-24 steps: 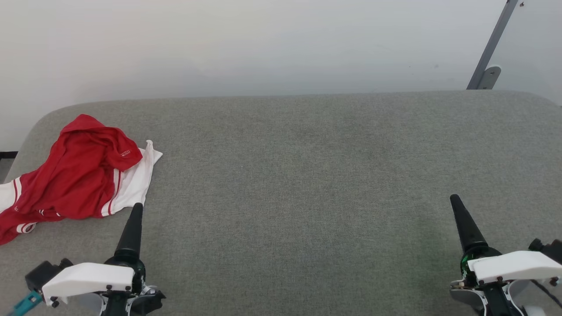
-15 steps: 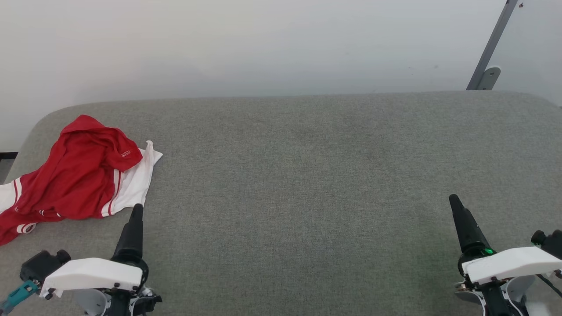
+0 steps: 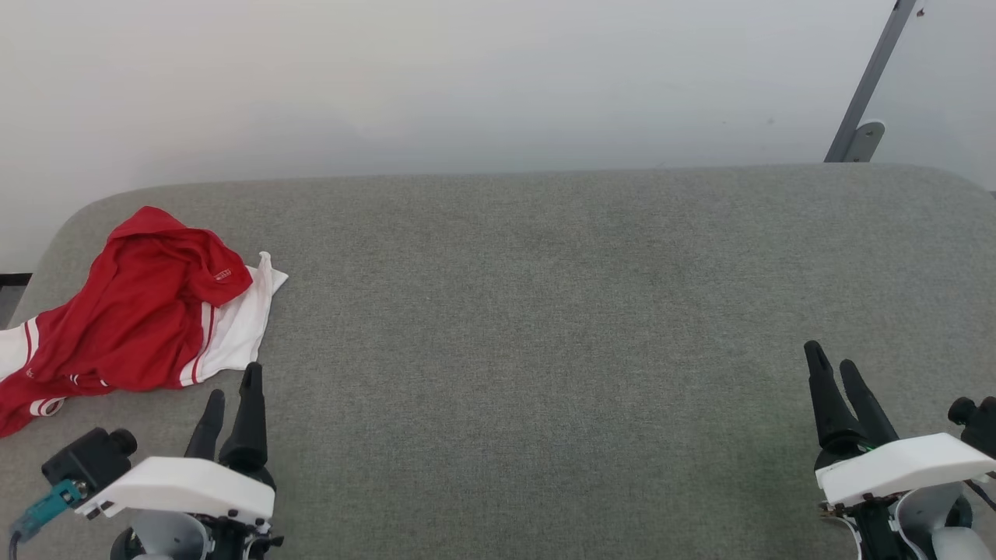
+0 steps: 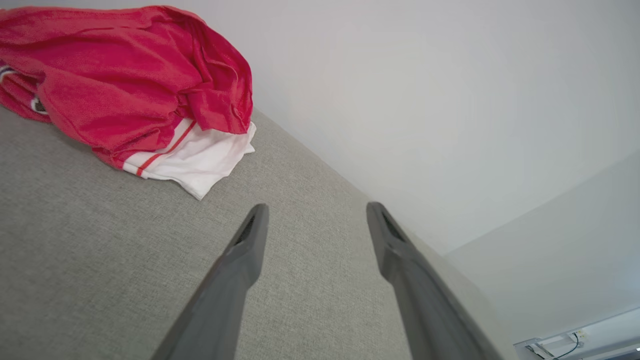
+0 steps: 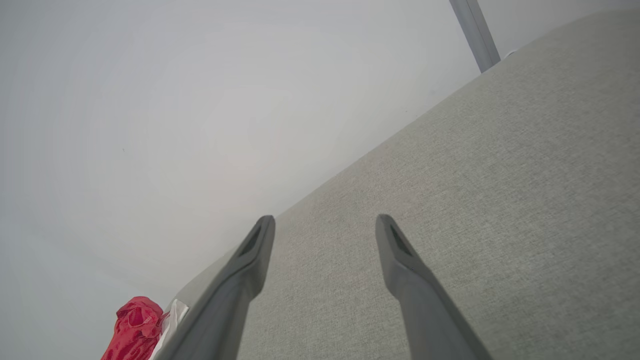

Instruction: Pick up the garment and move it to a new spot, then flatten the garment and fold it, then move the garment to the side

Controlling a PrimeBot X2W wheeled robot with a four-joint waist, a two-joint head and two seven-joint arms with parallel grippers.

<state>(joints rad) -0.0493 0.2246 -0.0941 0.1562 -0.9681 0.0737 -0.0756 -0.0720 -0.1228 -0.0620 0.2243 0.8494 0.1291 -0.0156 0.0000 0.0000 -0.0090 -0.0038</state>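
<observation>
Spotted shirt (image 3: 132, 311) crumpled at left edge of tabletop (image 3: 545, 311). Found left hand (image 3: 233, 381) spread, empty, near its sleeve (image 3: 237, 327), likely staged for pickup; right hand (image 3: 830, 355) spread, well apart.

So the garment (image 3: 132, 319) lies on the table's (image 3: 545, 311) left end, with the left gripper (image 3: 233, 381) just in front of it, not touching. The right gripper (image 3: 829, 355) is well apart at the near right, and a wall (image 3: 467, 78) runs behind the table.

Nothing here can be read as a word or number. The crumpled soft red T-shirt with white short sleeves (image 3: 132, 311) carries one small white mark (image 3: 222, 273) on a red fold (lettering or logo, I cannot tell: too small).
</observation>
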